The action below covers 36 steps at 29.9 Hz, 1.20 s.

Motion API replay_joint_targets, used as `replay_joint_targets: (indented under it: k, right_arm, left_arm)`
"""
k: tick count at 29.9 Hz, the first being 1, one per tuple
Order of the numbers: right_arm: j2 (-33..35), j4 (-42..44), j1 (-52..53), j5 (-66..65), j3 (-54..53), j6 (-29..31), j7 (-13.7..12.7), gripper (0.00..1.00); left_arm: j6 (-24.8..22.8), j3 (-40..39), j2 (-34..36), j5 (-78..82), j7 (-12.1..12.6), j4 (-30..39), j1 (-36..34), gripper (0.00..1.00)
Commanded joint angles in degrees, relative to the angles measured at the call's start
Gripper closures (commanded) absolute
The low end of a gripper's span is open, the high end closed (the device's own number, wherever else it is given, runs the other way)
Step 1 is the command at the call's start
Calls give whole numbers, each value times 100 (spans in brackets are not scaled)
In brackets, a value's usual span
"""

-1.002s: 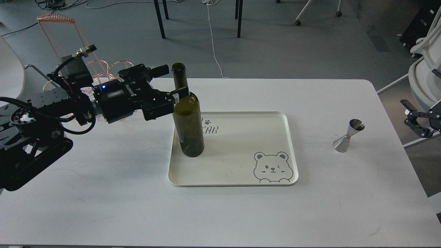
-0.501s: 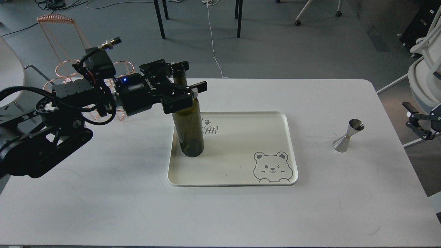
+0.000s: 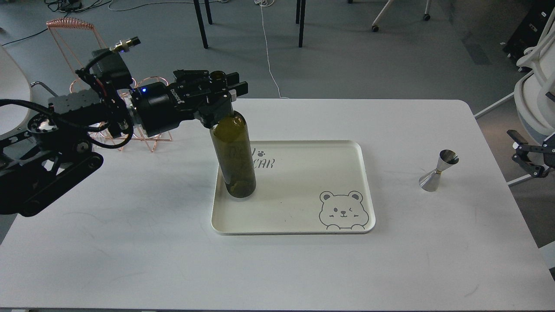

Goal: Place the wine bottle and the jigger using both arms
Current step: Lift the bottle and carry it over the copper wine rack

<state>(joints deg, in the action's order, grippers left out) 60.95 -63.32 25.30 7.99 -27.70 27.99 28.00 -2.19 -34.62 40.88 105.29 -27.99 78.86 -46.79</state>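
Wine bottle [image 3: 233,154] stands upright, left gripper [image 3: 219,93] clamped on its neck; jigger [image 3: 439,170] sits near table's right edge beside right gripper [image 3: 527,154], whose jaw state I cannot tell.

The wine bottle [image 3: 234,156] is standing upright in the left part of the tray [image 3: 295,229]; the tray is lying mid-table [image 3: 130,242]; the jigger [image 3: 439,170] is standing on the table well right of the tray; the left gripper [image 3: 221,93] is sitting around the bottle's neck; a wire rack [image 3: 108,91] is standing behind the left arm

Probably a lab, grey floor [image 3: 347,56], loose cables [image 3: 269,47], office chairs [image 3: 535,86]
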Motion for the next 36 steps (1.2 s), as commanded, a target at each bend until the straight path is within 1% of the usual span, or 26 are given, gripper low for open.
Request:
replay_joint_targets:
  k: [1,3,6,8,10,15,19,22,26,28,36]
  right_arm:
    - [5,13,1,1,-7,1,0,2]
    - [5,30,1,1,-7,1,0,2]
    - [-4,39,1,1,2,1,0,2]
    - [-4,39,1,1,2,1,0,2]
    - [-13,39,1,-8,11,1,0,2]
    - [-21,39,-8,-8,11,1,0,2]
    - [-21,39,-8,-8,19,1,0,2]
    - [-21,39,-8,-8,19,1,0,2]
    - [-21,39,-8,-8,19,1,0,2]
    - [-21,39,-8,-8,19,1,0,2]
    - [-21,39,-8,-8,19,1,0,2]
  left_arm:
    - [-45,34,262,-473,-1,-11,-488,92]
    - [-228,43,472,-614,-1,-99,-839,92]
    - [-764,17,675,-834,-1,-520,-1253,92]
    - [-923,34,693,-1044,-1,-853,-1516,92]
    - [-950,43,693,-1125,-1,-1283,-1719,92]
    - [-924,43,693,-1116,-1,-2470,-1905,92]
    - [-898,43,684,-1090,-1,-2981,-1992,92]
    - [-758,113,658,-1037,-1,-3201,-1966,92]
    - [-240,719,649,-1010,-1,-3465,-2071,92]
    - [-98,913,632,-1037,-1,-3535,-2124,92]
    - [-71,984,570,-1063,-1,-3580,-2133,92]
